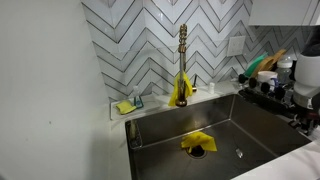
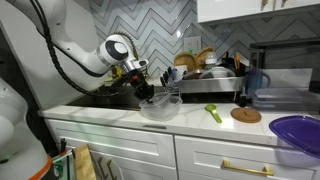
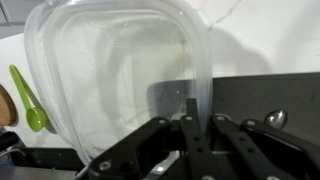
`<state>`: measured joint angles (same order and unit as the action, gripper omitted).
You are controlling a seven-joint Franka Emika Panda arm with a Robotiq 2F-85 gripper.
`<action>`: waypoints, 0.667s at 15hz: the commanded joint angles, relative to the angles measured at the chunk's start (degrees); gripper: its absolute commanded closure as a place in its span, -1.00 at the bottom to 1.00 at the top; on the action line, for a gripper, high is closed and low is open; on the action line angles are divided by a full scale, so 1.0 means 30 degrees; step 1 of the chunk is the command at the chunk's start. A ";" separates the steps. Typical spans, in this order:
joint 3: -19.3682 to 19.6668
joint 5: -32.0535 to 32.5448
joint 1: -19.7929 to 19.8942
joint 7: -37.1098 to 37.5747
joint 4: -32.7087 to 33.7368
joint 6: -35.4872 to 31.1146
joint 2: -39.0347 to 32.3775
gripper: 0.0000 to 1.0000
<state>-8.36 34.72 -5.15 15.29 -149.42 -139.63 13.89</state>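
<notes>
Tool: the gripper [image 3: 190,122], at the lower middle of the wrist view, has its jaws drawn almost fully together, pinching the thin rim of a clear plastic container with rounded corners [image 3: 110,80].
Where the container is: it fills the upper left of the wrist view. In an exterior view it sits left of centre [image 2: 160,106], under the gripper [image 2: 148,93], low on the white countertop [image 2: 200,124]. I cannot tell whether its base rests there or is just lifted.
Nearby: a green plastic spoon [image 3: 30,100] lies at the left edge of the wrist view, just beside the container but apart from it. A round wooden disc [image 2: 245,115] lies further right.
Weight: it looks empty, so probably very light.
Stiffness: the thin wall is likely to flex and tilt when held by one edge.
Surface: smooth plastic, likely slippery between the pads.
Fragility: low; it would sooner bend than break.
Where to hold: on the rim, deep enough that the lip sits fully between the pads.
</notes>
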 commanded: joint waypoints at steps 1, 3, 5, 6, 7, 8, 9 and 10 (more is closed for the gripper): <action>0.0332 0.0046 0.0588 -0.1015 -0.0903 -0.1379 0.0268 0.46; 0.0396 -0.0340 0.0688 -0.1146 -0.0806 -0.1610 0.0407 0.24; 0.0335 -0.0376 0.0702 -0.1364 -0.0778 -0.1610 0.0754 -0.07; 0.0303 -0.0418 0.0692 -0.1478 -0.0755 -0.1493 0.0821 -0.25; 0.0267 -0.0633 0.0657 -0.1553 -0.0630 -0.1001 0.0887 -0.38; 0.0277 -0.0748 0.0673 -0.1597 -0.0611 -0.0957 0.0999 -0.56; 0.0259 -0.0833 0.0669 -0.1632 -0.0601 -0.0880 0.1168 -0.69; 0.0187 -0.0775 0.0692 -0.1555 -0.0578 -0.0741 0.1397 -0.83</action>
<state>-7.38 34.03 -3.32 12.27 -150.17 -143.19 15.14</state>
